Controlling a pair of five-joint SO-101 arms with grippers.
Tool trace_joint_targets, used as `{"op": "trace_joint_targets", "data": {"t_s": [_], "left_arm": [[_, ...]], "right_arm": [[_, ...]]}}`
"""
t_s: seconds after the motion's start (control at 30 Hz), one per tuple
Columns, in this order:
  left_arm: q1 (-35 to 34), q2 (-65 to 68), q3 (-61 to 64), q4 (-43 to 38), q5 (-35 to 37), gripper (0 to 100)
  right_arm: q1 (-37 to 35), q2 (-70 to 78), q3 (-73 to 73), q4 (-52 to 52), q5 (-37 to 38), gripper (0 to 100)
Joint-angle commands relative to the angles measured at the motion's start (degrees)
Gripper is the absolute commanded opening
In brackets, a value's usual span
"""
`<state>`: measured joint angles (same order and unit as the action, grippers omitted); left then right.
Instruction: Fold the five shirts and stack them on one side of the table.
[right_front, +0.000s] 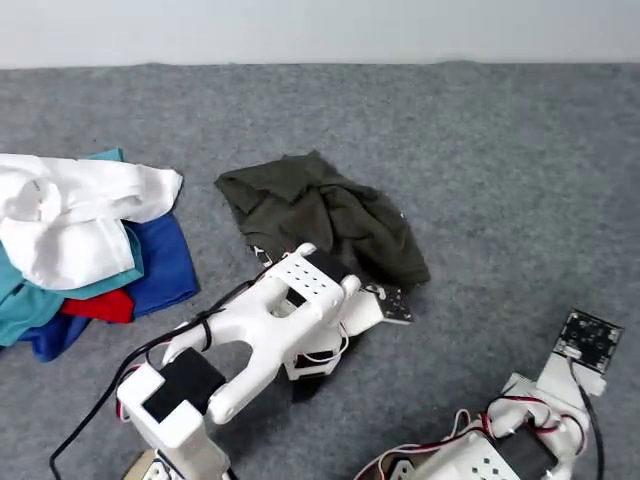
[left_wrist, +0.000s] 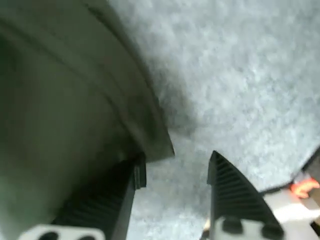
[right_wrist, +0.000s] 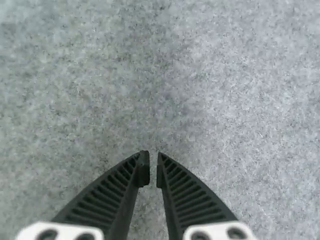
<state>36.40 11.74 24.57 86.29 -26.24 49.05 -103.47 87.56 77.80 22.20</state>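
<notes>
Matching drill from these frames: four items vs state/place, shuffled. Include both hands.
1. dark green shirt
2. white shirt
3. left hand
4. right hand

A. shut, over bare table
B. open, at a shirt's edge
C. crumpled, lying alone
D. on top of the pile of shirts

Pairs: 1-C, 2-D, 3-B, 4-A

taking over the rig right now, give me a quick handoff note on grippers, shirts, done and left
Left gripper: open, at the hem of the dark green shirt, mid-table.
Right gripper: shut, empty, over bare grey mat.
White shirt, teal shirt, red shirt and blue shirt lie in a loose heap on one side.
Done: none looks folded.
Left: fold all five, then stack them.
</notes>
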Motion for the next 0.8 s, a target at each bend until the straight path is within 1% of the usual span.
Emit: {"op": "trace_joint_targets", "data": {"t_s": [0.0,0.17,0.27,0.33,0.4,0.47,0.57,0.77], "left_arm": [[0.3,0.1,-1.8,-2.8,1.1,21],[0.1,2.7,-1.7,-5.1,1.1,21],[-1.9,6.2,-1.7,-6.7,1.4,21],[-4.0,8.6,-1.8,-7.7,3.4,20],[-5.4,9.8,-3.0,-7.9,4.6,17],[-5.8,10.0,-3.6,-7.8,4.5,9],[-5.1,9.5,-3.7,-6.5,1.1,1],[-3.2,8.2,-3.9,-1.5,-0.1,1]], "right_arm": [[0.3,-0.4,-2.6,0.1,0.5,3.6],[0.3,-0.4,-2.6,0.1,0.5,3.6],[0.3,-0.4,-2.6,0.2,0.5,3.6],[0.3,-0.4,-2.6,0.4,0.5,3.6],[0.3,-0.4,-2.6,0.4,0.5,3.6],[0.3,-0.4,-2.6,0.4,0.5,3.6],[0.3,-0.4,-2.6,0.4,0.5,3.6],[0.3,-0.4,-2.7,0.4,0.5,3.6]]}}
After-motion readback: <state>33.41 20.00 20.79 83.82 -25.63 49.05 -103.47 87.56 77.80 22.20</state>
